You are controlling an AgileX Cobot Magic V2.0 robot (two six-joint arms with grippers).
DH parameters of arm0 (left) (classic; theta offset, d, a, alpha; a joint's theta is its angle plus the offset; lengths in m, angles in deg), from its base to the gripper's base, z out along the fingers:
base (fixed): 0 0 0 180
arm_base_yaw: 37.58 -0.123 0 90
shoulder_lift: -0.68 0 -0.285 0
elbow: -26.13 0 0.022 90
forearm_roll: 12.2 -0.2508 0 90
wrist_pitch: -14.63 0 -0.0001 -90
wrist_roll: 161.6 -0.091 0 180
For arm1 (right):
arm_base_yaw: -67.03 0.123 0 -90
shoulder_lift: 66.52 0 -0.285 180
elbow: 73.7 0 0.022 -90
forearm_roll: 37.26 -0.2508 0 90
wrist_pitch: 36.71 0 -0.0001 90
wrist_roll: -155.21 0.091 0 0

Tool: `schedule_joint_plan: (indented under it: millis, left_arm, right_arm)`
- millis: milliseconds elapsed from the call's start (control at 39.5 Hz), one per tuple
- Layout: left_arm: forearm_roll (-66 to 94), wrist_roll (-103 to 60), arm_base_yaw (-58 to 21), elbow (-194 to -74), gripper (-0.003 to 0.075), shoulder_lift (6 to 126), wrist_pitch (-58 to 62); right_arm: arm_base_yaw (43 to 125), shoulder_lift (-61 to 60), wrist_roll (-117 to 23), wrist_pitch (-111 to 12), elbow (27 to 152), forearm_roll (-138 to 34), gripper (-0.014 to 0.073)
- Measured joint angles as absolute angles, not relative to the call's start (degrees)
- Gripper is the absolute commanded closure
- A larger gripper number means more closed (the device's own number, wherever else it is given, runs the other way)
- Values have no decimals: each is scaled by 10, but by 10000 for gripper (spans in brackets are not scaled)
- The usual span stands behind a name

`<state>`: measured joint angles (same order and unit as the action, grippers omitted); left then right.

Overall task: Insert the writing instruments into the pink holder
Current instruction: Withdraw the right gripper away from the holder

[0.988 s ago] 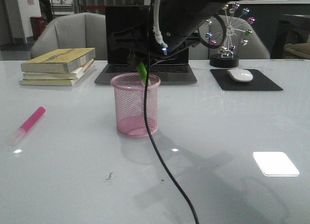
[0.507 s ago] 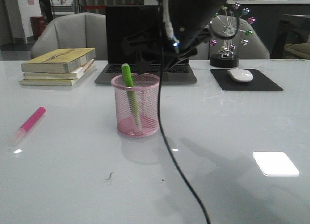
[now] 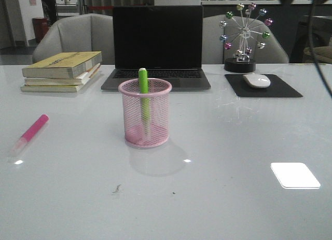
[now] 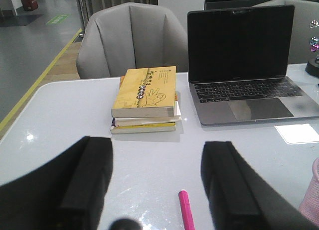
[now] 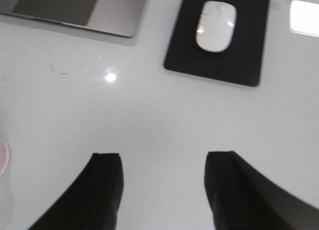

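Glossy white table with laptop behind: green marker upright in pink holder, pink marker flat toward left edge (left tool's side), left tool and right tool both part open, empty.

A stack of yellow-covered books is lying beside an open black-screened laptop; a white mouse is resting on a black mousepad, a beaded ferris-wheel ornament standing behind.

Two grey armchairs stand behind the glossy white table, with bright ceiling-light reflections on it.
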<state>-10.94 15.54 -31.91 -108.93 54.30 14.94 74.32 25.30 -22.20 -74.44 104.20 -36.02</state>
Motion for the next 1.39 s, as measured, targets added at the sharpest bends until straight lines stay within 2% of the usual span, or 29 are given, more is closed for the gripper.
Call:
schedule_joint_plan:
  millis: [228, 482, 659, 938, 1394]
  left_arm:
    - [-109, 155, -319, -1089, 262, 543, 150]
    - [-109, 155, -319, -1089, 262, 543, 150]
    - [-109, 155, -319, -1089, 262, 543, 143]
    - [-109, 155, -319, -1113, 262, 583, 122]
    - [-105, 155, -319, -1285, 262, 799, -20]
  right_arm:
    - [682, 98, -221, -749, 907, -334, 116]
    - [682, -56, -221, -762, 763, -320, 116]
    - [682, -131, -221, -771, 705, -320, 116]
    - [682, -158, -221, -775, 700, -319, 116]
    - [682, -158, -221, -775, 700, -319, 116]
